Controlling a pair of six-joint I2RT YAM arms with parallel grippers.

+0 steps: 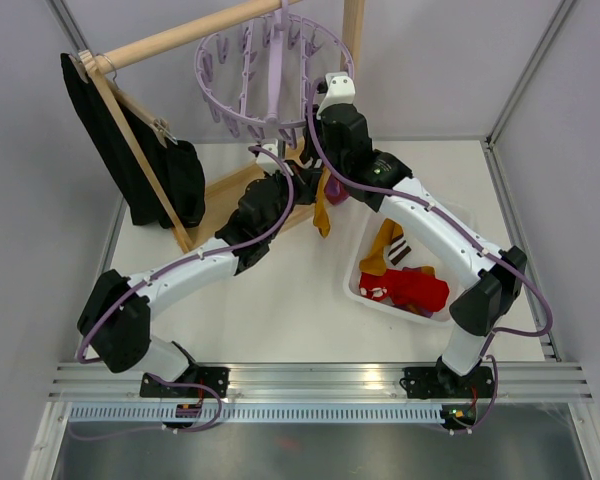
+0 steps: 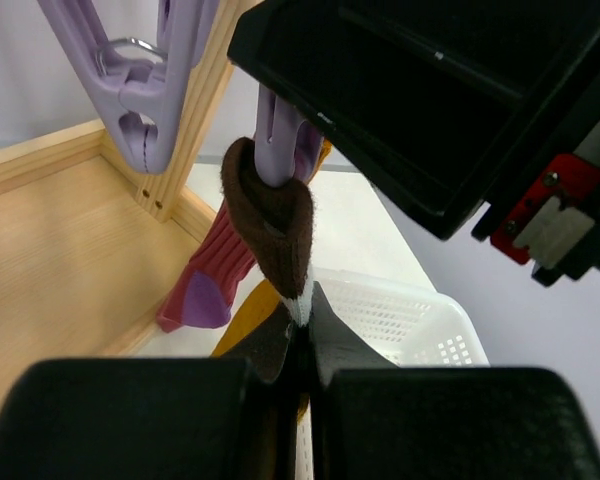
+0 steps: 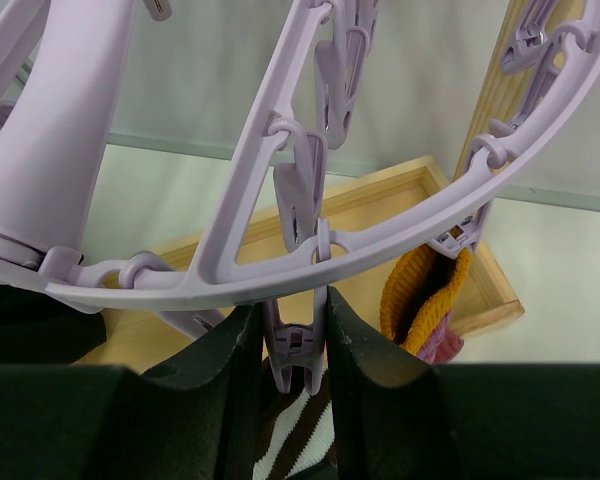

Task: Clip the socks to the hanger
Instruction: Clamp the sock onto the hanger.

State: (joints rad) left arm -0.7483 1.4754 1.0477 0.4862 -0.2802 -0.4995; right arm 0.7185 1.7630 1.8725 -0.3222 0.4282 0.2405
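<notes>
The round lavender hanger [image 1: 270, 60] hangs from the wooden rod at the back. My right gripper [image 3: 295, 322] is shut on one of its pegs [image 3: 297, 350], a finger pressing each side. A brown-and-white striped sock [image 3: 300, 445] sits just under that peg. My left gripper [image 2: 302, 318] is shut on the lower end of this striped sock [image 2: 275, 225] and holds its cuff up at the peg [image 2: 278, 140]. A mustard sock [image 3: 425, 295] hangs clipped on a neighbouring peg, with a maroon and purple sock [image 2: 205, 285] beside it.
A white basket [image 1: 450, 225] at the right holds red, mustard and striped socks [image 1: 410, 285]. The wooden rack frame [image 1: 220, 200] lies on the table under the hanger. A black garment [image 1: 145, 165] on a wooden hanger leans at the left. The right arm's body [image 2: 430, 110] is close above the left gripper.
</notes>
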